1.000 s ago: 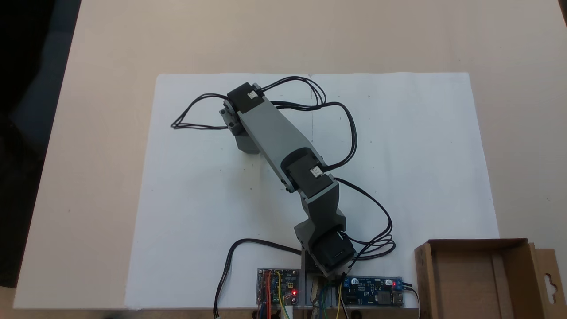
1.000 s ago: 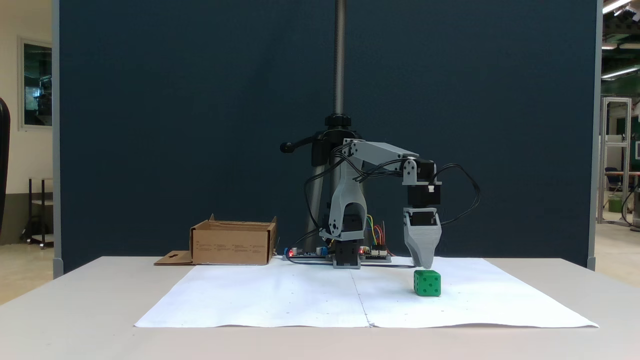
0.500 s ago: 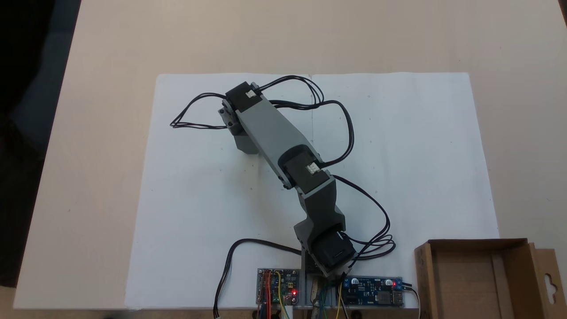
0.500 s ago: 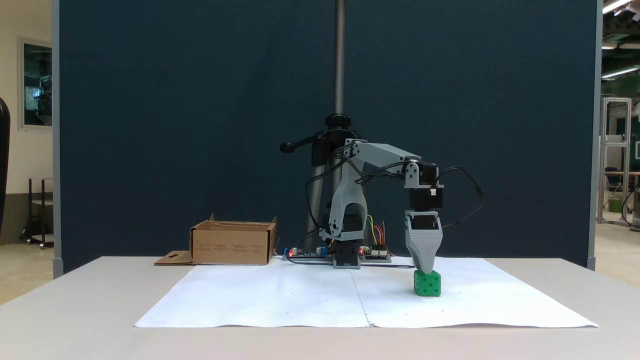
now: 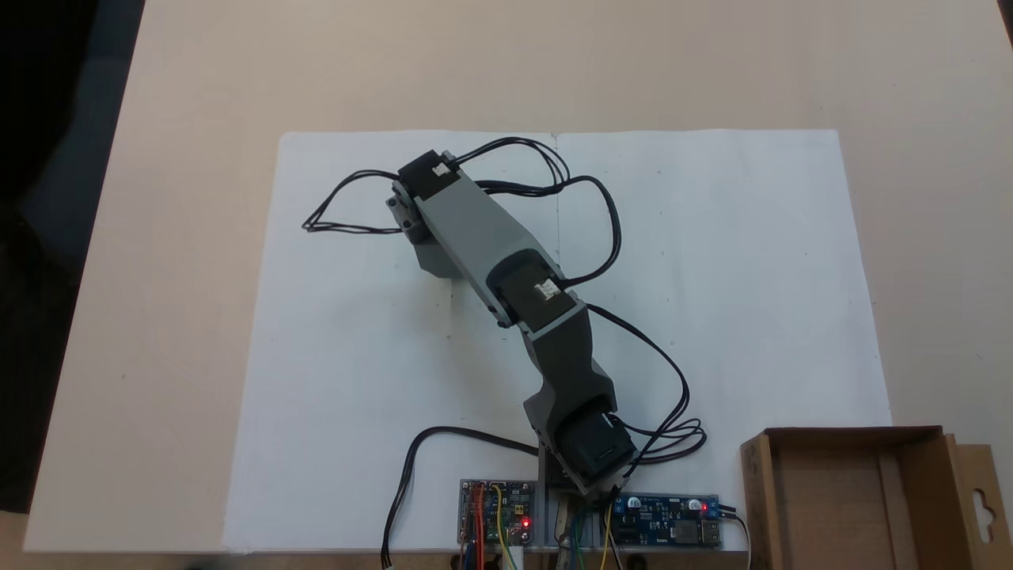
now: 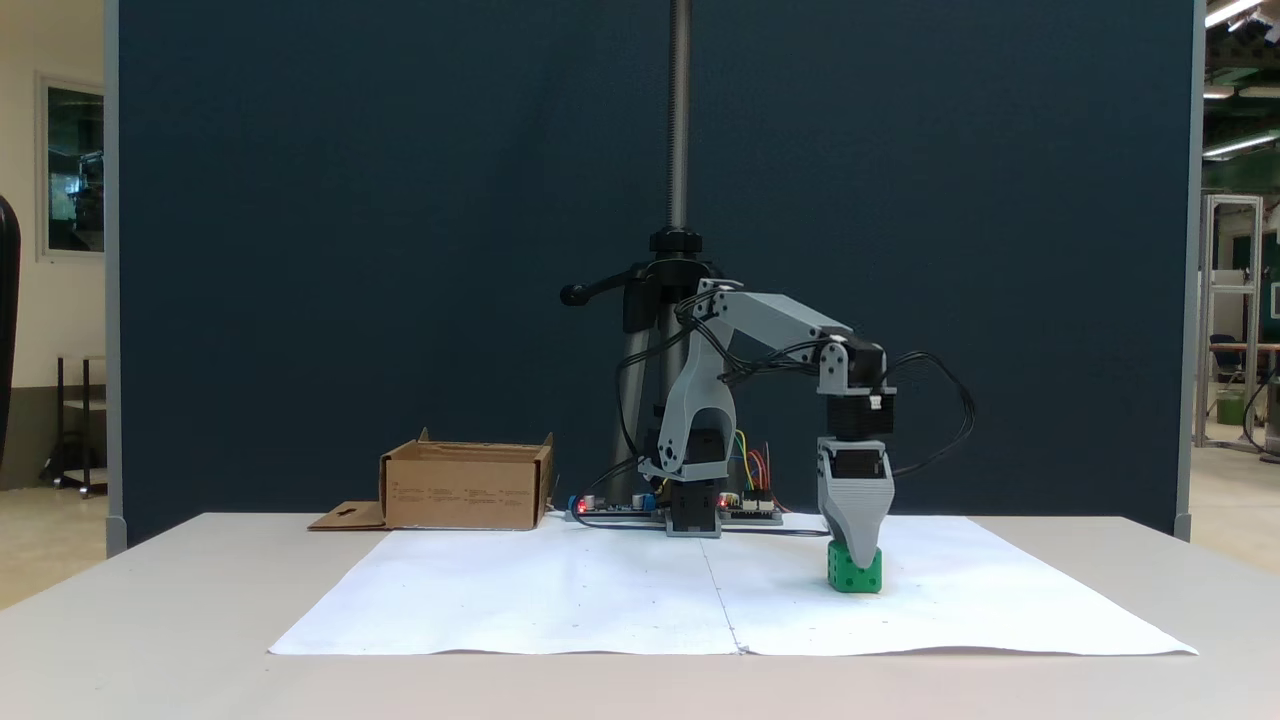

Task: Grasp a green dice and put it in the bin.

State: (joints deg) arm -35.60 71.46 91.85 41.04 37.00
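Note:
The green dice (image 6: 856,577) sits on the white paper, right of centre in a fixed view from the front. My gripper (image 6: 861,558) points straight down, and its grey front jaw covers the dice's upper middle. The second jaw lies behind the first, so the gap between them is hidden. From above, the arm (image 5: 506,261) covers both the dice and the fingertips. The bin (image 6: 465,487), a shallow brown cardboard box, stands far left of the dice; from above the bin (image 5: 758,499) is at the bottom right, with nothing inside it.
A white paper sheet (image 5: 712,277) covers the table's middle. Circuit boards (image 5: 669,522) and the arm's base line the near edge, and black cables (image 5: 348,206) loop out from the arm. A camera pole (image 6: 680,150) rises behind the base.
The gripper has come straight down, from just above the dice to overlapping its top half. The upper arm has leaned a little further out. The dice has stayed put.

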